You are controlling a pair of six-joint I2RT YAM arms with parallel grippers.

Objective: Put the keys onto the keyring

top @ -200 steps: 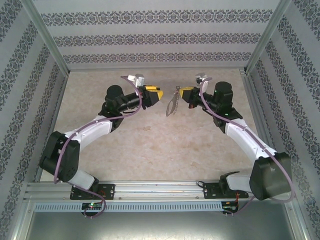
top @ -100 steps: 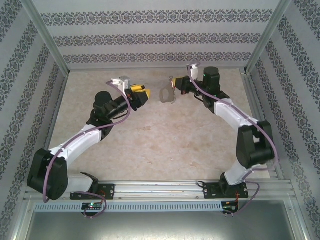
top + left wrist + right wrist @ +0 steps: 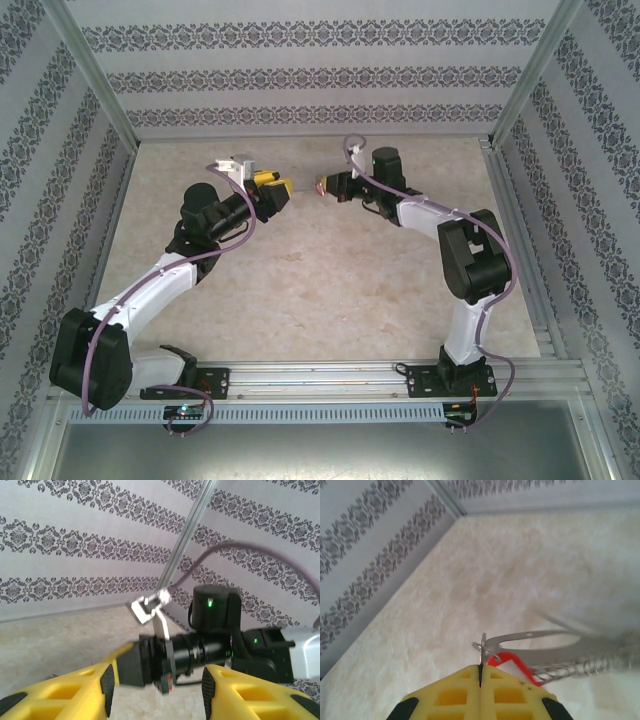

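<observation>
Keyring (image 3: pixel 520 637) hangs from the right gripper (image 3: pixel 480 669), squeezed tight, red key (image 3: pixel 504 660) beside it. It has moved left since before. The left gripper (image 3: pixel 157 687) has backed away too, jaws apart, holding nothing.

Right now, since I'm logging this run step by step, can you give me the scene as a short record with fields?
right gripper: shut on the keyring
left gripper: open, empty, pointed at the right gripper
keyring: grey metal loop, jutting sideways past the right fingertips
key: red head lying against the loop, just beyond the fingertips; whether it is hooked on cannot be told
table: beige, mottled surface
</observation>
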